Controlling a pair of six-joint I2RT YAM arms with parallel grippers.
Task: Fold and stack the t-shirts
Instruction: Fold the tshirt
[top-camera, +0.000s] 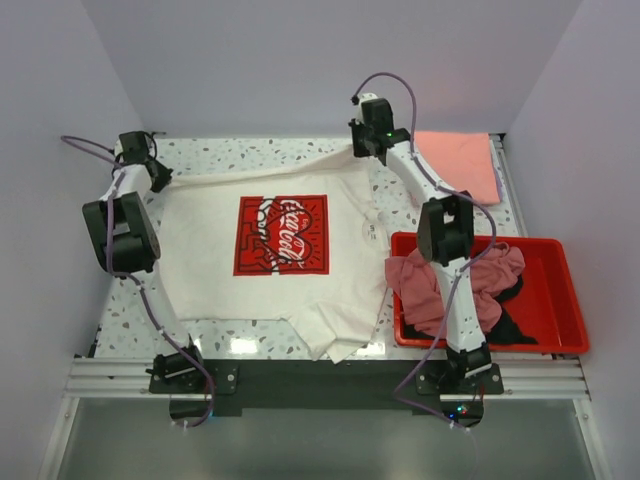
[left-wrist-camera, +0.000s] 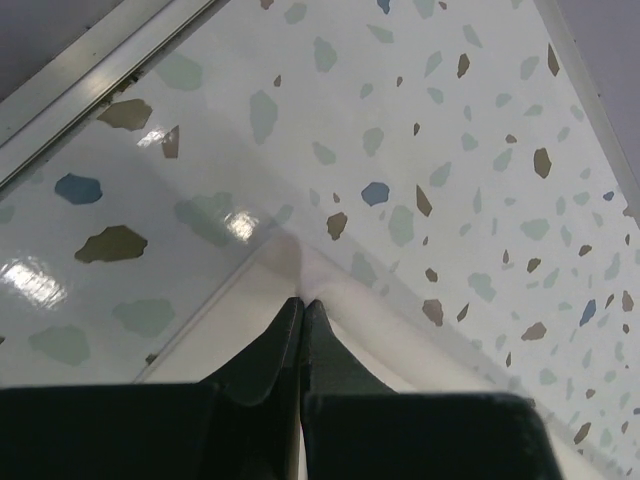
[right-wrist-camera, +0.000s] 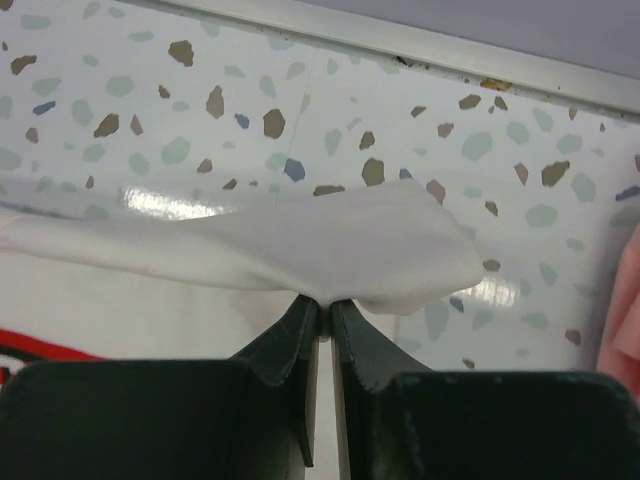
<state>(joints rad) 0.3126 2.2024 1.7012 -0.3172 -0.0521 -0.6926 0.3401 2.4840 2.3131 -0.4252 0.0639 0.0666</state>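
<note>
The white t-shirt (top-camera: 270, 290) with the square red Coca-Cola print (top-camera: 282, 234) lies spread flat on the table, print up. My left gripper (top-camera: 160, 180) is shut on its far left corner; in the left wrist view the fingertips (left-wrist-camera: 303, 303) pinch the white edge (left-wrist-camera: 330, 275). My right gripper (top-camera: 368, 152) is shut on the far right corner, which bulges over the fingertips (right-wrist-camera: 324, 300) as a white fold (right-wrist-camera: 330, 245). A salmon-pink t-shirt (top-camera: 458, 165) lies flat at the far right. A dusty-pink shirt (top-camera: 425, 290) and a black one (top-camera: 512, 325) are crumpled in the bin.
The red plastic bin (top-camera: 565, 300) stands at the right front, partly under my right arm. The speckled table (top-camera: 250, 150) ends in a metal rail (top-camera: 320, 375) at the near edge. White walls close in on three sides.
</note>
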